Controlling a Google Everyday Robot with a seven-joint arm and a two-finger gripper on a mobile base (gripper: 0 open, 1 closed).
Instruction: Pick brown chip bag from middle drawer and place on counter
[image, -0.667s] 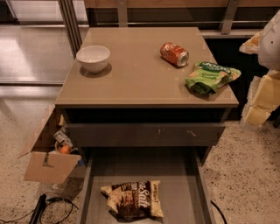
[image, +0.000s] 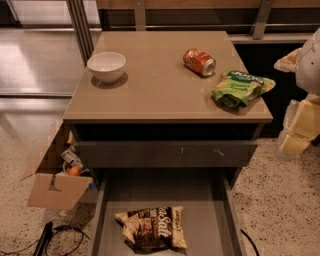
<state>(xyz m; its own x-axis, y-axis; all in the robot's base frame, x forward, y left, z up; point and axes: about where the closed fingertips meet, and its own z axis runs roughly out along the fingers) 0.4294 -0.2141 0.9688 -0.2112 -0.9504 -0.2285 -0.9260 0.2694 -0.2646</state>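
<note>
While the middle drawer (image: 207, 220) stands pulled out at the bottom of the camera view, its contents lie open to a reach from above.

Item 1: brown chip bag (image: 152, 229). It lies flat and slightly crumpled on the drawer bottom, left of centre, lettering up, touching nothing but the drawer.

Item 2: counter (image: 160, 95), the tan cabinet top. It carries a white bowl (image: 106, 66) at rear left, an orange can (image: 199, 61) on its side at rear right, and a green chip bag (image: 240, 87) by the right edge. The bare front centre looks the likely spot for the bag.

Item 3: gripper (image: 299, 131), cream-coloured. It hangs off the cabinet's right side near counter height, well apart from the bag. It is wide open.

Item 4: scratched drawer front (image: 165, 153), shut, directly above the open drawer.

Item 5: cardboard box (image: 57, 190), on the floor to the cabinet's left.

Judged stage: pick not yet made. The arm must first come down into the drawer.
</note>
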